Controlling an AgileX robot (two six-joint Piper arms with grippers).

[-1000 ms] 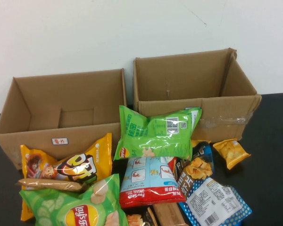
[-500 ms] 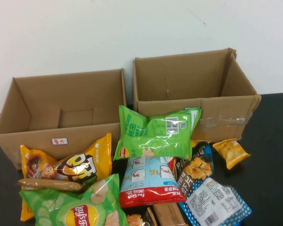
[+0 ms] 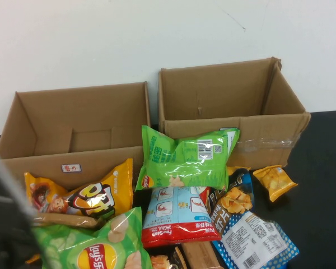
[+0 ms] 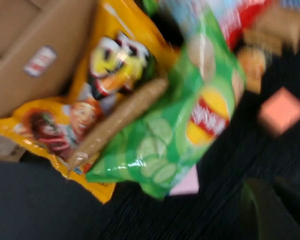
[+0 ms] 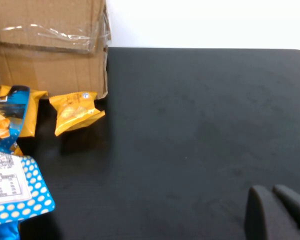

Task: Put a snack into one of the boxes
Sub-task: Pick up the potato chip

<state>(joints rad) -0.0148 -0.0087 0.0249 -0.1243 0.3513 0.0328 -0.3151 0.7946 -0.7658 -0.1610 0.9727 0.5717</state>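
Change: since half a second ago a dark blurred arm [image 3: 5,218] has swung in at the high view's lower left, over the left end of the snack pile; the bags and boxes lie as they did.
Table: black top [image 3: 319,218], two open cardboard boxes at the back, snacks heaped in front of them.
Left box: brown carton [image 3: 73,134] with a small white label on its front wall.
Right box: taller carton [image 3: 229,106], clear tape on its front wall.
Lay's bag: green cucumber bag [image 4: 175,135] at the near-left of the pile, its corner under the arm's blur.
Yellow bag: cartoon-printed bag [image 4: 90,105] leaning on the left box, partly under the Lay's bag.
Brown stick: long wrapped snack [image 4: 117,120] lying across the yellow bag and the Lay's bag.
Small orange packet: lies [image 5: 76,111] on the table just beside the right box's corner.
Left gripper: dark fingers [image 4: 275,207] sit narrow, near one another, holding nothing; Lay's bag near, not touching.
Right gripper: fingers [image 5: 279,207] close together over bare table, well apart from the orange packet.
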